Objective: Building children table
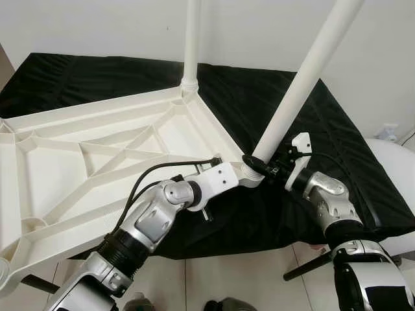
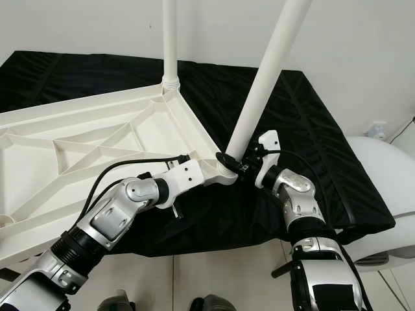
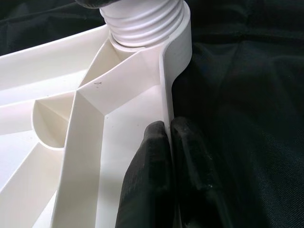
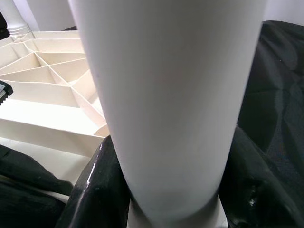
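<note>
A white plastic tabletop (image 1: 78, 155) lies upside down on a black cloth, its ribbed underside up. One white leg (image 1: 192, 45) stands upright in the far corner socket. A second white leg (image 1: 305, 84) leans out of the near corner socket (image 1: 249, 176). My right gripper (image 1: 259, 165) is shut on this leg at its base, black fingers (image 4: 97, 190) on both sides. My left gripper (image 1: 235, 176) is shut on the tabletop's rim (image 3: 167, 85) just below that socket, its fingers (image 3: 152, 166) pinching the thin wall.
The black cloth (image 1: 311, 129) covers the work surface and drops off at the near edge onto a tiled floor (image 1: 259, 278). A white rounded object (image 1: 395, 162) stands at the right. A white wall rises behind.
</note>
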You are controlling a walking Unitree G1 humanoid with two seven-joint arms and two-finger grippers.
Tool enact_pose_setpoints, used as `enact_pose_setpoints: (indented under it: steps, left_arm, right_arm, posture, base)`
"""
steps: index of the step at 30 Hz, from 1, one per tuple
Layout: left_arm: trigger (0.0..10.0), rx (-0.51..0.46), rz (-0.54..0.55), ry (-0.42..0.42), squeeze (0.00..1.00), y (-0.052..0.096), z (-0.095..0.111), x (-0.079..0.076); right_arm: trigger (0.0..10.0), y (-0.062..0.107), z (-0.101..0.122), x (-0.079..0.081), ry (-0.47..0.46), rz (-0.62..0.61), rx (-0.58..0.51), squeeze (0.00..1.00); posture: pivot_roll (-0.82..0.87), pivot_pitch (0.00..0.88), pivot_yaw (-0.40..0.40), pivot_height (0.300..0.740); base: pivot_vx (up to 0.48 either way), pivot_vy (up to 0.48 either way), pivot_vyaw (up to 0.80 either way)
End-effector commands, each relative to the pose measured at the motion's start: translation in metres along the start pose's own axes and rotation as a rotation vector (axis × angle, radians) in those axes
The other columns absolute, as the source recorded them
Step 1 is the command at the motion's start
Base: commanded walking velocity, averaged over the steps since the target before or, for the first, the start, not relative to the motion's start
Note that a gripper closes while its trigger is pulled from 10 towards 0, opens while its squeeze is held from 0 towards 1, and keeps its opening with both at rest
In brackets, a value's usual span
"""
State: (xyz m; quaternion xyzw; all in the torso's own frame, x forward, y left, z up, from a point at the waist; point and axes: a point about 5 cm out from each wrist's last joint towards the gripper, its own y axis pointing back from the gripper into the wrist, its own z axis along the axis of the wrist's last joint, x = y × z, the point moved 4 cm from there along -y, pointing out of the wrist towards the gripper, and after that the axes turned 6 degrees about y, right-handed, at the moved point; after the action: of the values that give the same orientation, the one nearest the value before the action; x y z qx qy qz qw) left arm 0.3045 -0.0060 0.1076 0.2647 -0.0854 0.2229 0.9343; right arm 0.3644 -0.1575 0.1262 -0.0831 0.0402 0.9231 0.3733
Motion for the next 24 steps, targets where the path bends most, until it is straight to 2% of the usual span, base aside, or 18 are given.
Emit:
enact_pose_setpoints:
  steps: [1,6,13,24]
  left_arm:
    - [10.0,-0.045,-0.098,-0.018,0.00,-0.004,0.011,-0.018]
    - [10.0,-0.044,-0.101,-0.021,0.00,-0.004,0.011,-0.019]
    - [10.0,-0.036,-0.101,-0.015,0.00,-0.005,0.009,-0.019]
    - [10.0,-0.029,-0.098,-0.001,0.00,-0.006,0.006,-0.022]
  right_arm:
    - [10.0,0.004,-0.008,0.000,-0.017,-0.029,0.018,0.00]
    - [10.0,0.001,-0.009,0.004,-0.026,-0.034,0.005,0.00]
    - [10.0,-0.006,-0.005,0.010,-0.039,-0.117,-0.034,0.00]
    - [10.0,-0.019,0.001,0.013,-0.067,-0.329,-0.061,0.00]
  posture:
    - [0.04,0.000,-0.090,0.740]
    - [0.04,0.000,-0.089,0.740]
    - [0.04,0.000,-0.092,0.740]
    - [0.04,0.000,-0.097,0.740]
  base:
    - [0.000,0.000,0.00]
    - [0.000,0.000,0.00]
    - [0.000,0.000,0.00]
    - [0.000,0.000,0.00]
